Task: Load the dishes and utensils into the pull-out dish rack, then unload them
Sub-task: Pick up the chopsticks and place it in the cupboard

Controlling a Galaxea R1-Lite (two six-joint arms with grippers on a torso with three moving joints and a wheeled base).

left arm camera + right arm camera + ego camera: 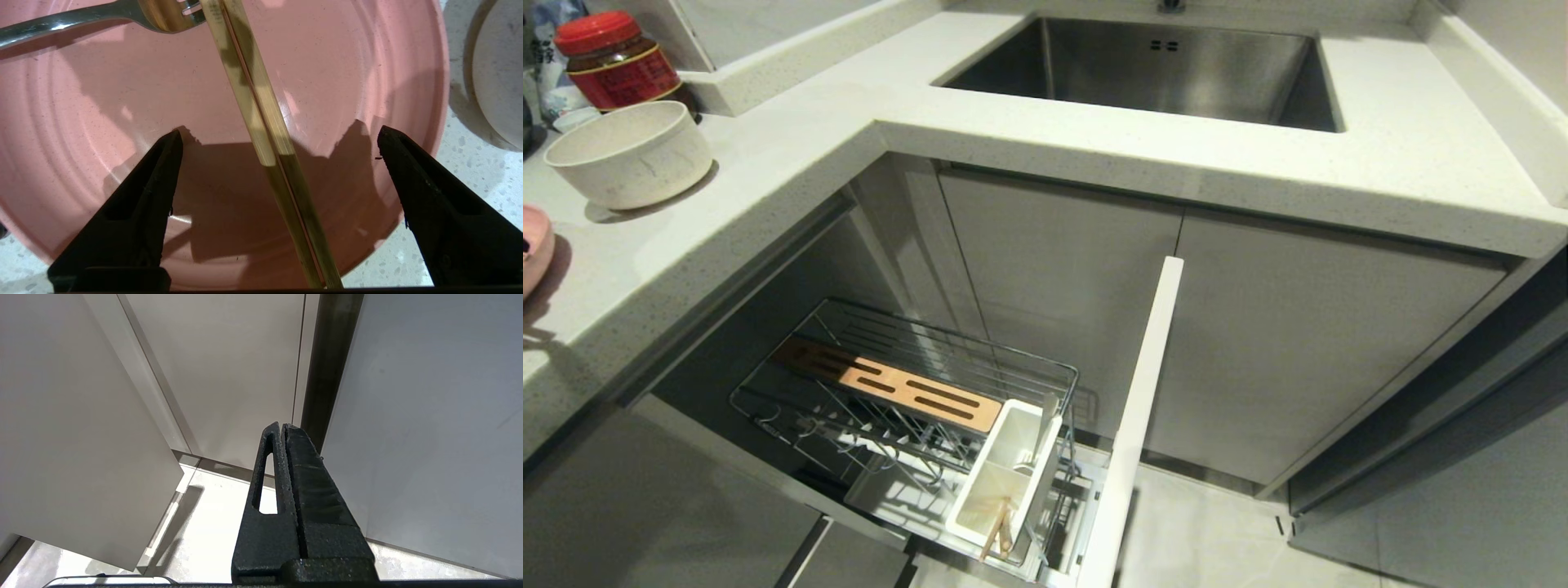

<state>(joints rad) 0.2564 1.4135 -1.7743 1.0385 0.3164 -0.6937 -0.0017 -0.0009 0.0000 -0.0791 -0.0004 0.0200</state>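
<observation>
The rack (915, 392) stood pulled out, chopsticks (998, 529) in its cup (1005, 474), the bowl (629, 153) on the counter (792, 139) beside a jar (617, 61).

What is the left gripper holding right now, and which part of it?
Nothing. The left gripper is open over the chopsticks on the pink plate, fingers apart on either side.

Head view overlooks counter; left wrist view close above plate (102, 122).
</observation>
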